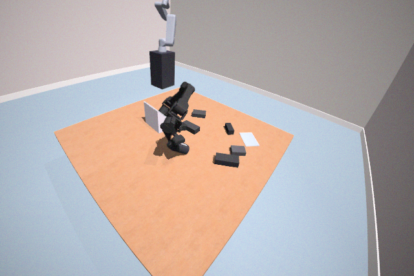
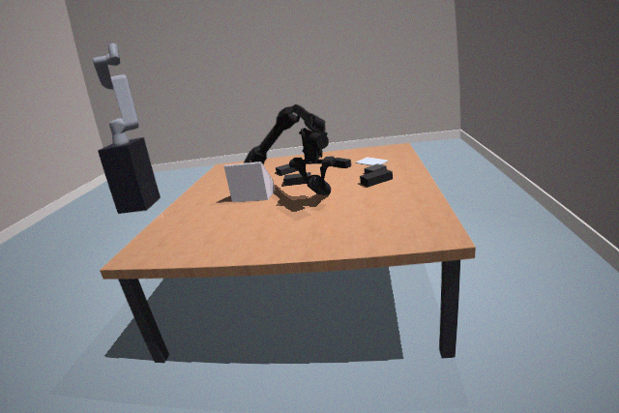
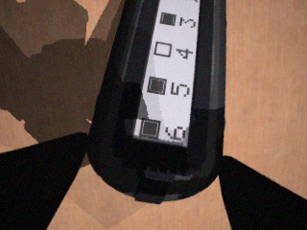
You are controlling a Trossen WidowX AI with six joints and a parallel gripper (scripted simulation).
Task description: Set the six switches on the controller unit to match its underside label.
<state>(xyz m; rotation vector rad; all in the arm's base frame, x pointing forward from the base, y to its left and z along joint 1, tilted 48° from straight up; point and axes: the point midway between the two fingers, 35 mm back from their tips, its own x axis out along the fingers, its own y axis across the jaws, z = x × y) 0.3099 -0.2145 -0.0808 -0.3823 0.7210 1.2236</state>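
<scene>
Unit held bottom-out so its hidden settings can be read

Nearest the wrist camera, the controller unit [image 1: 177,147] [image 2: 318,185] [image 3: 209,98] has its underside turned up towards the lens, and its printed label [image 3: 166,98] can be read: squares 3, 5 and 6 filled, 4 hollow. Squares 1 and 2 lie beyond the edge of view, so a shift along the unit seems needed. The gripper [image 1: 175,138] [image 2: 316,178] [image 3: 154,152] has its fingers [image 2: 327,168] wide apart, a tip at each side near the 6 end, gripping the unit; it looks raised off the worktop [image 1: 160,206] [image 2: 289,233], presumably so it can turn. A slip could drop it wrong way up. Beside the arm stands a white panel [image 1: 152,117] [image 2: 247,182], purpose unclear. Farther off, a long dark block [image 1: 226,159] [image 2: 376,178] and a pale sheet [image 1: 249,139] [image 2: 370,162] lie well apart from the work.
</scene>
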